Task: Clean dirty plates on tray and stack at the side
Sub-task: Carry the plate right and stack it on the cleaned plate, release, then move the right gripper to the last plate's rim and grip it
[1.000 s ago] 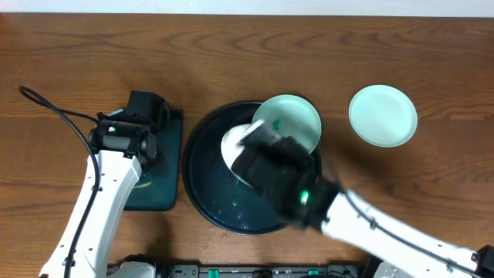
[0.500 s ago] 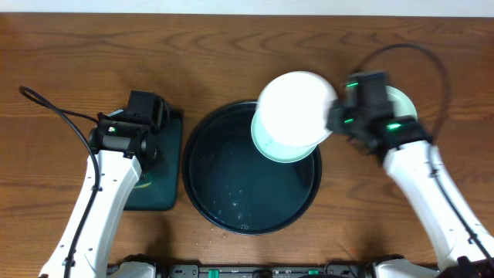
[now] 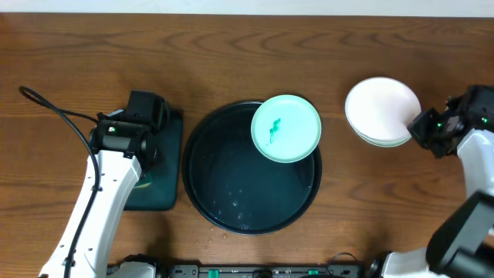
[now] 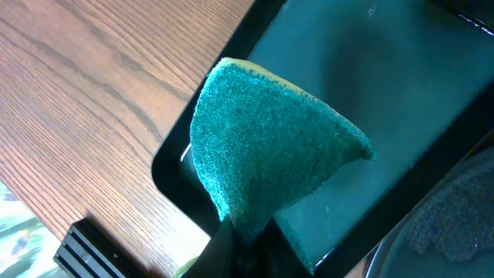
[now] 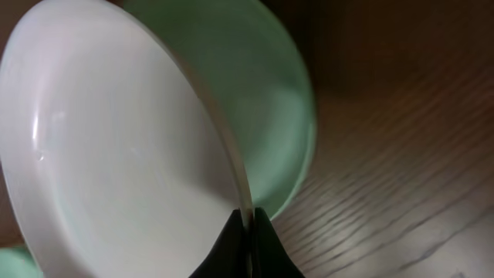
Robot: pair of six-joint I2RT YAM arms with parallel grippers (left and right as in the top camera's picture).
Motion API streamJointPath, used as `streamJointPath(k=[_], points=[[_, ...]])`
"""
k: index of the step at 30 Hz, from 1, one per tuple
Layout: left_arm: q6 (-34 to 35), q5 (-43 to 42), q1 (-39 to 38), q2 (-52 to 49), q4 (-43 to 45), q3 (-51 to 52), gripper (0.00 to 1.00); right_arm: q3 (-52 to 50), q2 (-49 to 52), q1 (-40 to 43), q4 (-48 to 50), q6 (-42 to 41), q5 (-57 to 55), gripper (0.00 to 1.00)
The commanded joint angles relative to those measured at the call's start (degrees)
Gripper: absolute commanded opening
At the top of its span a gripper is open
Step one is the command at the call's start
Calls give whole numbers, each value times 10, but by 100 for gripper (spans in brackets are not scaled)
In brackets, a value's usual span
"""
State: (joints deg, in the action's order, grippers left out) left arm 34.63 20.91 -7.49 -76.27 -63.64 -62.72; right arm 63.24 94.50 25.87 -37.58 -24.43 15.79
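Plates: three in all. White plate (image 3: 382, 108) and plain green plate (image 3: 384, 142) together at the right on the tabletop (image 3: 231, 54); smeared green plate (image 3: 285, 128) on the round tray (image 3: 224, 193), at its upper right rim.
White plate, change: a second ago held over the round tray; half a second ago carried above its right rim; now over the plain green plate, tilted against it, well clear of the tray.
Right gripper (image 5: 248, 232): jaws closed on the white plate's near rim; not yet let go.
Left gripper (image 4: 241, 243): jaws clamped on a folded sponge (image 4: 270, 147), above the small rectangular tray (image 4: 370, 100); unmoved across the last second.
Smeared green plate: same place as before; dark green smear at its centre now uncovered.
Meaning for the task: second plate probably all but stacked, release alone outstanding; one dirty plate left to wipe and carry over.
Risk: sliding of the tilted plate off the lower one on release; likely safer levelled first.
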Motion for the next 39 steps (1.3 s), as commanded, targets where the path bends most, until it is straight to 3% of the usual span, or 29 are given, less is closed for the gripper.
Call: streamJointPath(k=[1, 8, 10, 15, 20, 24, 30, 39], points=[[-2, 6, 3, 6, -2, -13, 7, 0, 50, 15, 19, 13, 41, 1], [-2, 6, 3, 6, -6, -13, 7, 0, 110, 33, 63, 2, 49, 2], [-4, 5, 3, 6, -6, -13, 7, 0, 111, 37, 69, 3, 52, 13], [-3, 5, 3, 6, -6, -13, 7, 23, 101, 39, 69, 15, 115, 29], [-3, 5, 3, 6, -6, -13, 7, 61, 53, 24, 45, 34, 145, 33], [-3, 5, 3, 6, -6, -13, 7, 93, -18, -2, 21, 84, 133, 38], [-3, 5, 3, 6, -6, -13, 7, 100, -113, -77, -15, 91, 60, 44], [-3, 5, 3, 6, -6, -13, 7, 75, -16, -194, -38, 121, 30, 47]])
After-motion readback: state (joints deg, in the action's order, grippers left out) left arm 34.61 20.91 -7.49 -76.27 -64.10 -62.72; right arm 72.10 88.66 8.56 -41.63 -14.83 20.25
